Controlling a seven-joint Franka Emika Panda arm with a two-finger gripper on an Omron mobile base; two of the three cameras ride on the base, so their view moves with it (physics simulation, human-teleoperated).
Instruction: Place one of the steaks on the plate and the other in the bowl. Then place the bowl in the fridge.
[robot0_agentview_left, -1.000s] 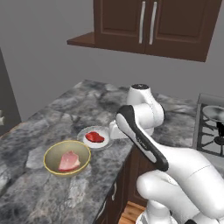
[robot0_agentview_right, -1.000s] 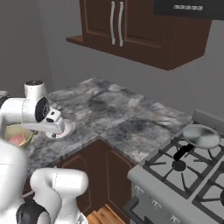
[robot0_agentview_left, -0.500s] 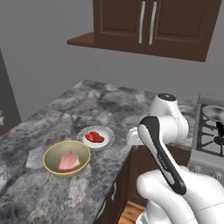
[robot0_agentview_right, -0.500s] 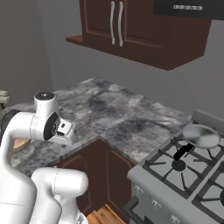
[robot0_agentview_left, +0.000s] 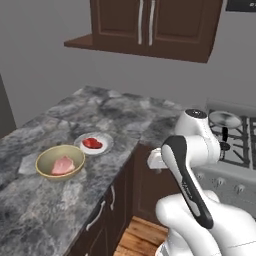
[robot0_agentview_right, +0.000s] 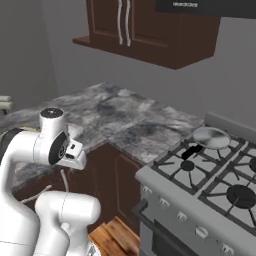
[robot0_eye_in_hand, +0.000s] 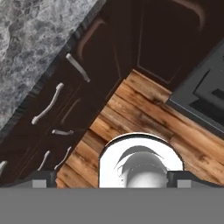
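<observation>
One steak (robot0_agentview_left: 63, 165) is lying in the bowl (robot0_agentview_left: 46, 170) and the other steak (robot0_agentview_left: 92, 143) is lying on the plate (robot0_agentview_left: 105, 140), both sitting side by side on the bench (robot0_agentview_left: 35, 210). The jaws are standing wide apart, grasping nothing, pointing down over the wooden floor (robot0_eye_in_hand: 144, 111).

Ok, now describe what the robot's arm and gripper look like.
The arm is glossy white, built of rounded, tube-like links, with a dark grey band running along one link and dark rings at the joints. No cables show, but the dark band has small lettering. The gripper has two small dark, blocky fingertips.
</observation>
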